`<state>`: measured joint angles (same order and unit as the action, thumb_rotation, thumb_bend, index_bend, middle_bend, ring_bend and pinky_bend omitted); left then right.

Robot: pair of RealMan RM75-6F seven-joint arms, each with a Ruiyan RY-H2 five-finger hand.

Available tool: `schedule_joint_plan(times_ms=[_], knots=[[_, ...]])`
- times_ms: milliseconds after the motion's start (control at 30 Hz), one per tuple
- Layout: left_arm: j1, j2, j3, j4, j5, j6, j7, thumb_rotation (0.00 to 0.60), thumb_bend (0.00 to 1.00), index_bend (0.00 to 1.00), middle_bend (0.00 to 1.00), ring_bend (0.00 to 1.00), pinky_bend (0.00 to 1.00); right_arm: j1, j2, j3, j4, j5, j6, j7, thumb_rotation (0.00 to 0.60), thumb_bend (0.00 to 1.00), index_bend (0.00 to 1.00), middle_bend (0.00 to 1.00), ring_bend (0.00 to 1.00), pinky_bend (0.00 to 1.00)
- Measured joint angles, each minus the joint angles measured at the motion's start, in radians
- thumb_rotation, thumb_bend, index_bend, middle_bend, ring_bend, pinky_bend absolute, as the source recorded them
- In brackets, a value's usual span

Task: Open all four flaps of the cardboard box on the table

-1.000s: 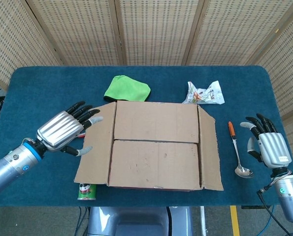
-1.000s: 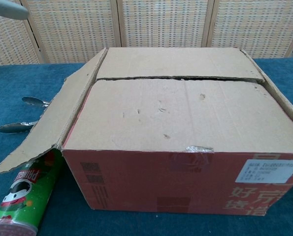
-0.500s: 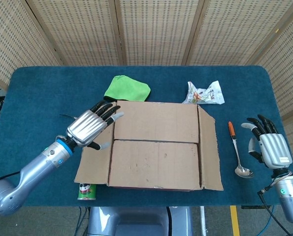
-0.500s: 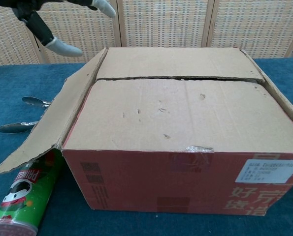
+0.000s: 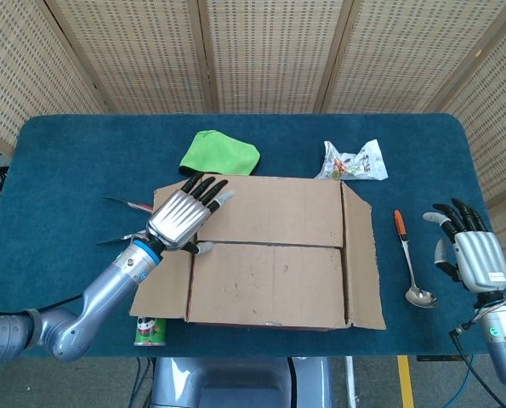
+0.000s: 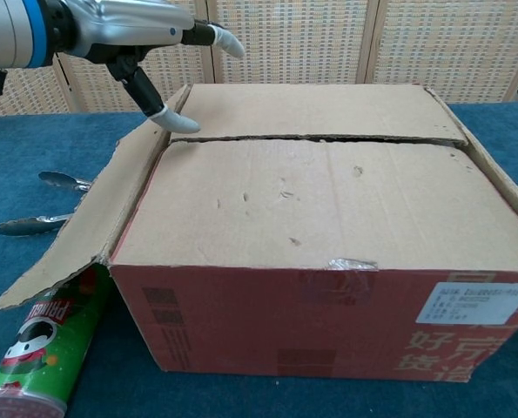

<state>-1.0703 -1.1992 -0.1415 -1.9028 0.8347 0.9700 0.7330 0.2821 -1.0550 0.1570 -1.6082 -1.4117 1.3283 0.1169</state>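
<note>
On the blue table (image 5: 82,161), woven screens (image 5: 270,51) stand behind.

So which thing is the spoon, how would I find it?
Start at the big cardboard box in the middle of the blue table. Look at the bare cloth between the box and the right robot hand. The spoon lies there alone: thin, shiny metal, with an orange handle tip pointing away from the robot.
</note>
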Motion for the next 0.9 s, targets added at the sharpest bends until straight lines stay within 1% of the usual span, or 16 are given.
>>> schedule_joint_plan(times_ms=[367,633,900], knots=[[-0.028,-0.088,0.017,0.047,-0.016,0.035,0.063,0.391,0.25,0.00,0.00,0.00,0.00,-0.012,0.007,0.000,0.007,0.000,0.012,0.015,0.600,0.83,0.24,0.17,0.00,0.09],[-0.036,-0.125,0.025,0.073,-0.030,0.063,0.094,0.396,0.25,0.00,0.00,0.00,0.00,-0.020,0.009,0.000,0.018,0.003,0.016,0.035,0.600,0.83,0.24,0.17,0.00,0.09],[-0.046,-0.157,0.017,0.101,-0.041,0.081,0.108,0.402,0.25,0.00,0.00,0.00,0.00,-0.028,0.013,0.001,0.024,0.003,0.024,0.046,0.600,0.83,0.24,0.17,0.00,0.09]])
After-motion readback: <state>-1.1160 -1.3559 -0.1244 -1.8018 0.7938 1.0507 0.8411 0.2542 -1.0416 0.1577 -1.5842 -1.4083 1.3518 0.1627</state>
